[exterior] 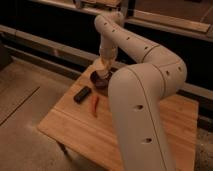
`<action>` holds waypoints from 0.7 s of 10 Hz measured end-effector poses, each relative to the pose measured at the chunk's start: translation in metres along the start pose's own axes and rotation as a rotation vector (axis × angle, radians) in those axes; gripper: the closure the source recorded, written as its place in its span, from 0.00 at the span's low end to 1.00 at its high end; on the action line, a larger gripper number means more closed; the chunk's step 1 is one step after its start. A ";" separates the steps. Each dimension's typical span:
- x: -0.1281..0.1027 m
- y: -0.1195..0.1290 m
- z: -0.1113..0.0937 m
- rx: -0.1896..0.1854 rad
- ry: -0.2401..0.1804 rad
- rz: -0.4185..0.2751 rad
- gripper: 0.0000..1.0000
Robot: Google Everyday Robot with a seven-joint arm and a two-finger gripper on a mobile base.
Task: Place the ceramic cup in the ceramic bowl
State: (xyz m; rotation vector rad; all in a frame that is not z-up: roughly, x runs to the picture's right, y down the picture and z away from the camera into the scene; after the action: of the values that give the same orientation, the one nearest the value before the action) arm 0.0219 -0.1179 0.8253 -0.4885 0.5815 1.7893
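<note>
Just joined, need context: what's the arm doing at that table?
The robot's claw is shut on the ceramic cup, holding it low over the ceramic bowl near the far edge of the wooden table. The cup is not yet released. A black block and a red item lie beside the bowl.
</note>
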 end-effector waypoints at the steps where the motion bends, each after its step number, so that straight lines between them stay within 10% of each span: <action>1: -0.001 0.002 0.009 -0.003 0.015 -0.004 1.00; 7: -0.006 0.008 0.039 0.012 0.058 -0.017 1.00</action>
State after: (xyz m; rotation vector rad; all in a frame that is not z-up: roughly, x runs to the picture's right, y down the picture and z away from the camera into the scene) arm 0.0145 -0.1008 0.8611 -0.5366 0.6260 1.7599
